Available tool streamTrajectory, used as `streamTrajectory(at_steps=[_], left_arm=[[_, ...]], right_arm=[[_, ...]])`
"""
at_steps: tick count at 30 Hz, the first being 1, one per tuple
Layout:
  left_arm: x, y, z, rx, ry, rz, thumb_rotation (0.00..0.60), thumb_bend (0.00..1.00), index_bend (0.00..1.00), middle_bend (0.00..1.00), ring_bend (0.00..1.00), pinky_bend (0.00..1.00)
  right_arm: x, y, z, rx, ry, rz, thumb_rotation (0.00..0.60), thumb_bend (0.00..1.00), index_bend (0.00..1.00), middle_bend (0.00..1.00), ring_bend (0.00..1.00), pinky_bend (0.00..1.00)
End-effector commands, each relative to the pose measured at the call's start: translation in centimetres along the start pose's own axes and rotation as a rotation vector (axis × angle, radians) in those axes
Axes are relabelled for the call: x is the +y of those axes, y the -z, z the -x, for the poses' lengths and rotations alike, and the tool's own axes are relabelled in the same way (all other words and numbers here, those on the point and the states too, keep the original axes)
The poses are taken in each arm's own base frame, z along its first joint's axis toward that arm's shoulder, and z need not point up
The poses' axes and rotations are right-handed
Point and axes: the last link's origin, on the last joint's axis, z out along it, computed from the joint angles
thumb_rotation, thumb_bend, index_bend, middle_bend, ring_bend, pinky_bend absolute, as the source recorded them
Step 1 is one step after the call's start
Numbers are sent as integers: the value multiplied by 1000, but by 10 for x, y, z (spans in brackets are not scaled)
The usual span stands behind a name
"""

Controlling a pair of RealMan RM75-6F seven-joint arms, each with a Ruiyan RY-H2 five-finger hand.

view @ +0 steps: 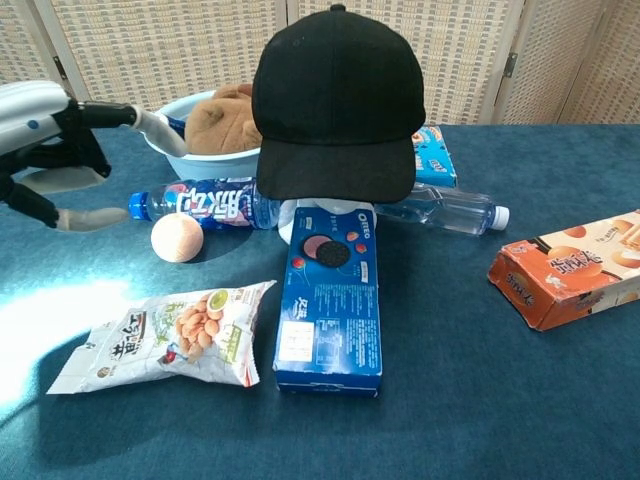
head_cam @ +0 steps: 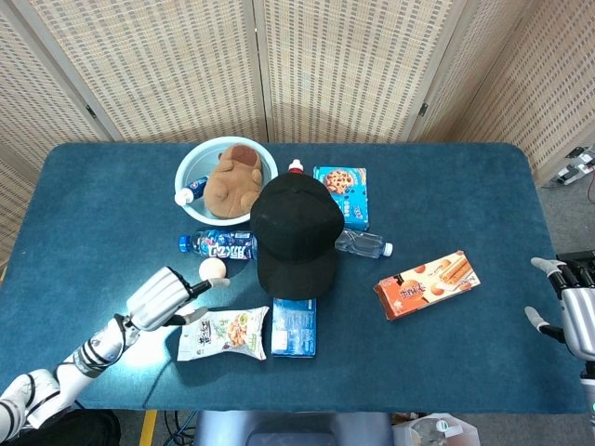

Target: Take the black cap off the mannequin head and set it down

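black cap (head_cam: 296, 232) on mannequin head, left hand (head_cam: 164, 297) near, apart, fingers spread

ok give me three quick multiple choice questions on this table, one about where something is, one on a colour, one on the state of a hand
1. Where does the plush toy lie?
A. in the light blue basin
B. on the Oreo box
C. beside the orange biscuit box

2. What colour is the cap on the mannequin head?
A. white
B. black
C. red

3. How is the left hand?
A. gripping the cap's brim
B. holding the snack bag
C. holding nothing, fingers apart, above the table near the small ball

Answers:
1 A, the brown toy fills the basin behind the cap.
2 B, both views show it plain black.
3 C, the chest view shows its fingers spread with nothing between them.
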Motion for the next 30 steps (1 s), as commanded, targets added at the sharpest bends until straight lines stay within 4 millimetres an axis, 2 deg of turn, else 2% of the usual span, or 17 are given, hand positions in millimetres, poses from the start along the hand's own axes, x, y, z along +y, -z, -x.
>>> streamTrajectory(at_steps=[1, 9, 15, 30], left_arm=[[4, -17, 7, 15, 15, 38, 600, 269, 283, 1000, 1000, 1000], [13, -49, 21, 49, 17, 86, 600, 248, 282, 1000, 1000, 1000], [18, -65, 33, 58, 30, 98, 600, 248, 276, 1000, 1000, 1000], [35, -94, 55, 148, 62, 108, 600, 248, 285, 1000, 1000, 1000]], right_arm=[[0, 1, 1, -3, -1, 2, 600, 209, 253, 299, 208, 296], [5, 1, 1, -4, 3, 19, 600, 209, 253, 299, 208, 296], [5, 0, 1, -5, 4, 21, 600, 209, 253, 299, 208, 296], [10, 2, 4, -16, 1, 42, 600, 209, 253, 299, 208, 296]])
